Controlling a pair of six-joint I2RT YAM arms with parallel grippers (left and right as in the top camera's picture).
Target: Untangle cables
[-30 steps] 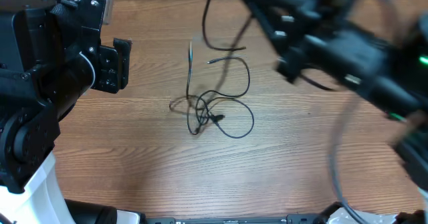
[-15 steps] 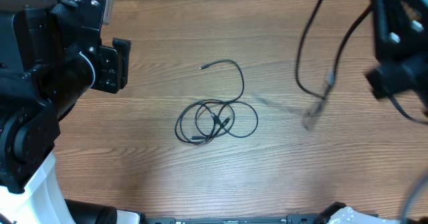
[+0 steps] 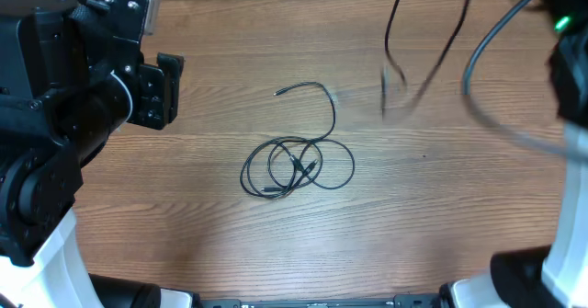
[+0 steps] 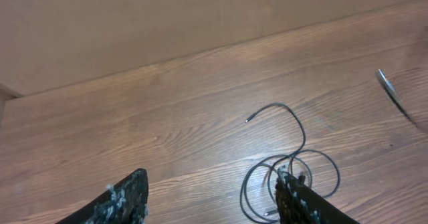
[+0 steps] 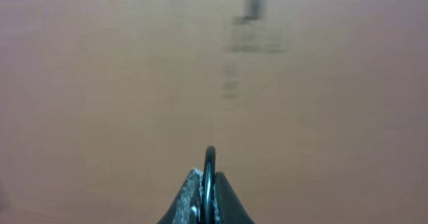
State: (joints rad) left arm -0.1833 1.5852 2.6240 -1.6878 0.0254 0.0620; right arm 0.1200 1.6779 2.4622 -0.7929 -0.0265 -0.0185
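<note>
black cables (image 3: 299, 165) on a brown wood-grain table (image 3: 184, 230), black-and-white left arm (image 3: 55, 96).

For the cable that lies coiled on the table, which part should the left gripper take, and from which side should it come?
Take the free tail that curves out of the coiled cable, just behind its plug tip. It lies single and flat, whereas the loops overlap. Likely best from straight above, the open left gripper with jaws across the strand.
</note>
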